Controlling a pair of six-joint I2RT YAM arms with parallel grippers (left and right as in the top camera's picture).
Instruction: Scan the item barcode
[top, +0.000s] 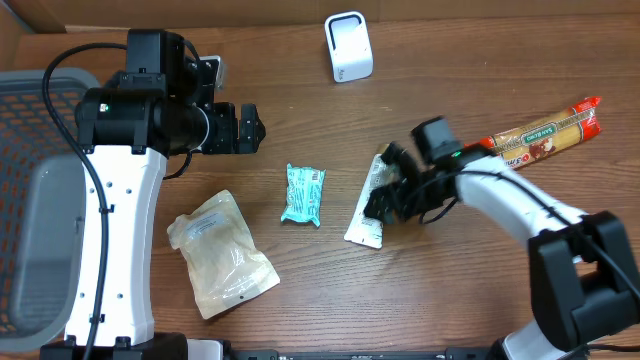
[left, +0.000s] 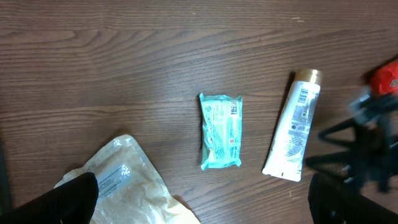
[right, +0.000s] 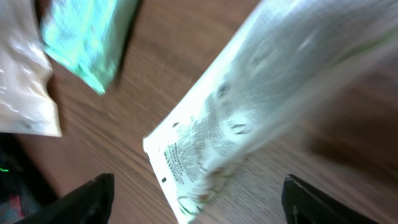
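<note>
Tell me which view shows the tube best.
Left wrist: the tube lies whole and sharp, cap and print visible. Overhead shows it small, its upper part behind the right gripper. Right wrist gives a blurred close-up of its flat end.

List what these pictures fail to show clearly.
1. Tube print: right wrist view, motion blur makes it unreadable.
2. Tube against right hand: overhead, the hand covers part of it, so contact is unclear.
3. Pouch: left wrist view, cut off by the bottom edge.
4. Basket: overhead, cut off by the left edge.
</note>
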